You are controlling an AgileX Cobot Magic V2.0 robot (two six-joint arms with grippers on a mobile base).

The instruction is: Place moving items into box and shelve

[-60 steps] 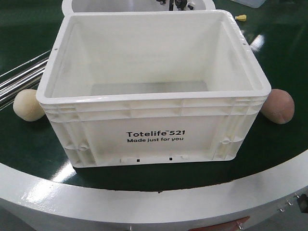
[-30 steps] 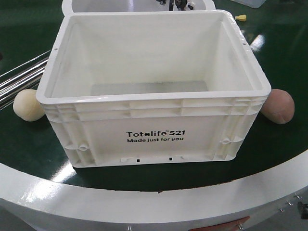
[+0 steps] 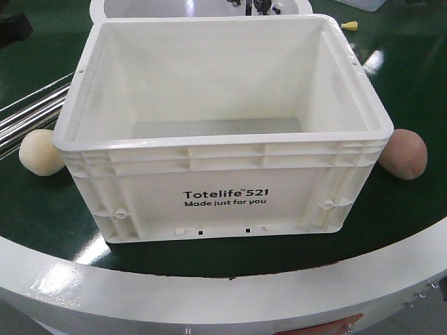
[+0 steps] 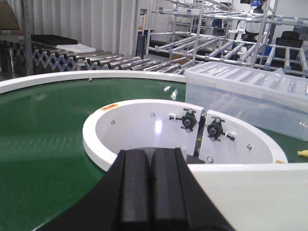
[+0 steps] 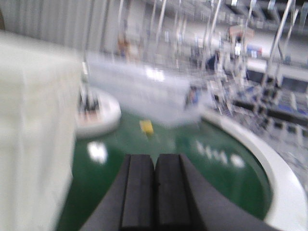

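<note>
— White plastic box (image 3: pixel 223 199): where does it stand?
— Upright on the green bench (image 3: pixel 42 216), open at the top, with its printed side toward the front camera.
— And the balls?
— Both lie on the bench outside the box. The cream ball (image 3: pixel 40 153) is just beside its left wall in the front view, the pinkish-brown ball (image 3: pixel 405 155) just beside its right wall.
— The tools?
— Left tool (image 4: pixel 152 159) and right tool (image 5: pixel 155 161): pads pressed flat together. The right wrist view is blurred.

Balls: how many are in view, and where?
2. The cream ball lies beside the white crate's left side in the front view, the pinkish-brown ball beside its right. None shows inside, though its front wall hides some floor.
</note>
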